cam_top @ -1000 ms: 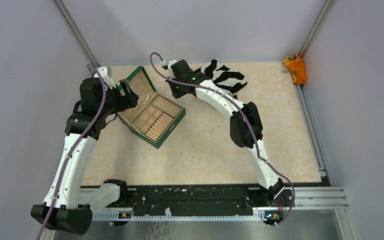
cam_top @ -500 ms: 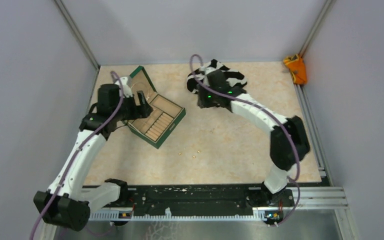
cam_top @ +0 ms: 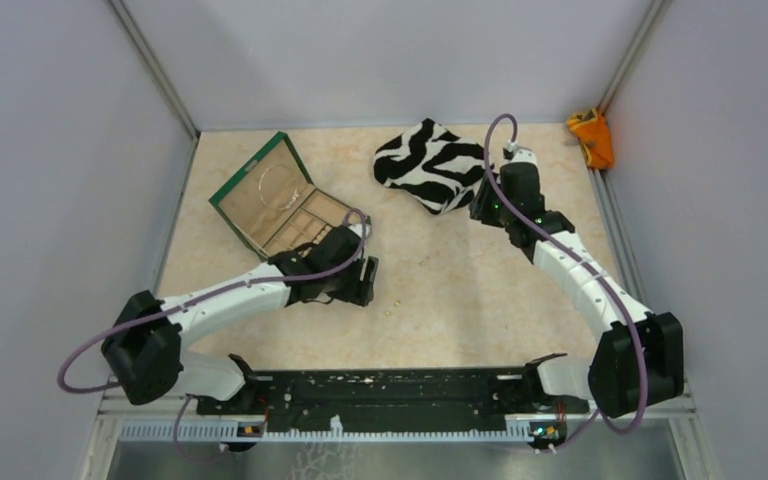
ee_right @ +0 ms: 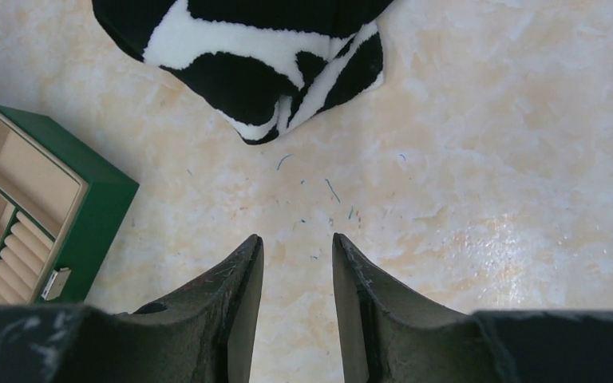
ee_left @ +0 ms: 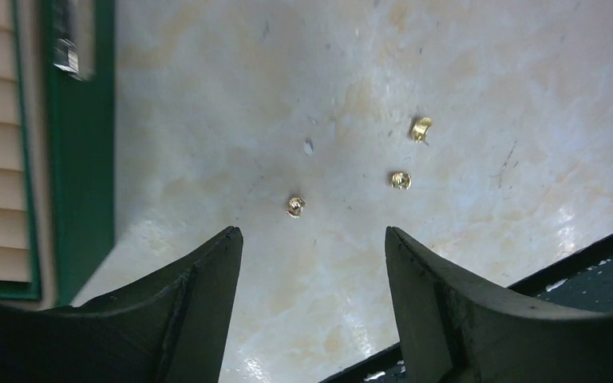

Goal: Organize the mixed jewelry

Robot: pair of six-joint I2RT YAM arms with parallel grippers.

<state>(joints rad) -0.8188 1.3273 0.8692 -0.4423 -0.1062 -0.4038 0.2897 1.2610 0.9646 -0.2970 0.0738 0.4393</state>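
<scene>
Judged step: pickup of the gold specks point(ee_left: 296, 207) on the tabletop point(ee_left: 487, 64) near the box point(ee_left: 80, 159). The left fingers point(ee_left: 199, 303) hover above them, spread wide and empty, and should next centre on one speck. The hoop point(cam_top: 274, 186) lies in the far-left box lid; the right fingers point(ee_right: 239, 303), narrowly parted and empty, hang near the zebra cloth point(ee_right: 247, 48), obstructing nothing.

No readable text, no labels or brands, no numbers or signs anywhere
</scene>
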